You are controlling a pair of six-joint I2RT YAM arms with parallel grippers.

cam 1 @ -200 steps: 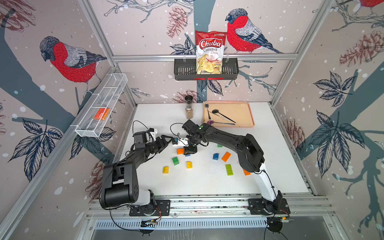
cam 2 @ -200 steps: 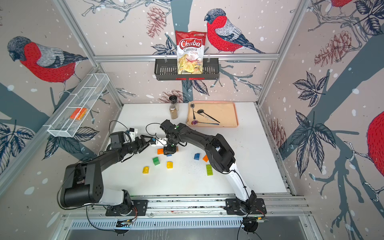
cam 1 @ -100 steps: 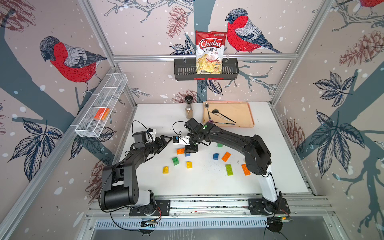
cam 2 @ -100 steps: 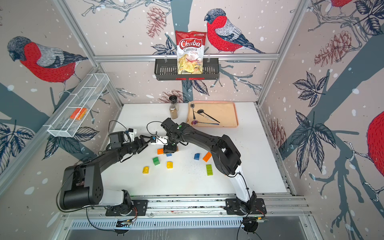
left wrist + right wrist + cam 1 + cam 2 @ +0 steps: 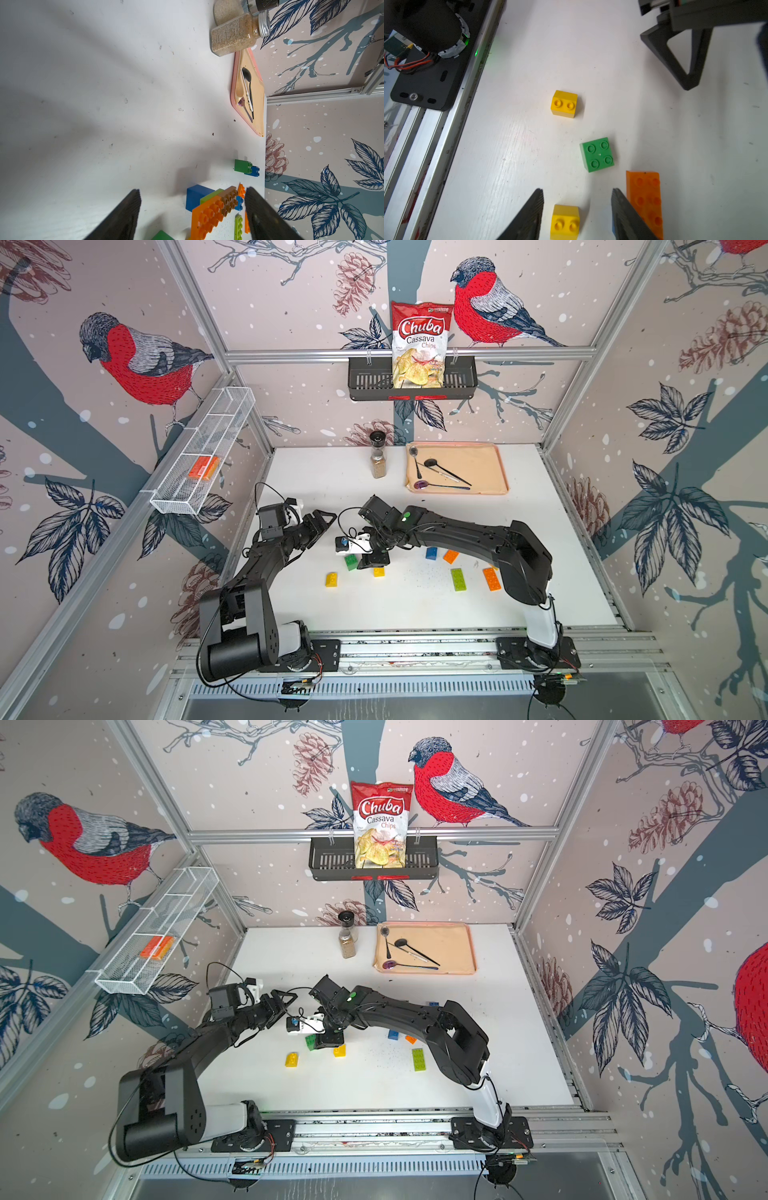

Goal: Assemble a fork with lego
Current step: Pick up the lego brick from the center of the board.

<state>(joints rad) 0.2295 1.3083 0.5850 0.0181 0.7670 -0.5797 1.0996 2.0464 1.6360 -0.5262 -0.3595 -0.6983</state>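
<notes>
In both top views studded bricks lie scattered on the table's near half, among them a green brick, blue brick and lime brick. The bag reads "Chuba Cassava Chips". Left wrist: the left gripper gapes wide and empty, facing a stack of orange, brown, lime and blue bricks. Right wrist: the right gripper is partly open and grips nothing; a yellow brick lies loose between its fingers, a long orange brick just beside one.
</notes>
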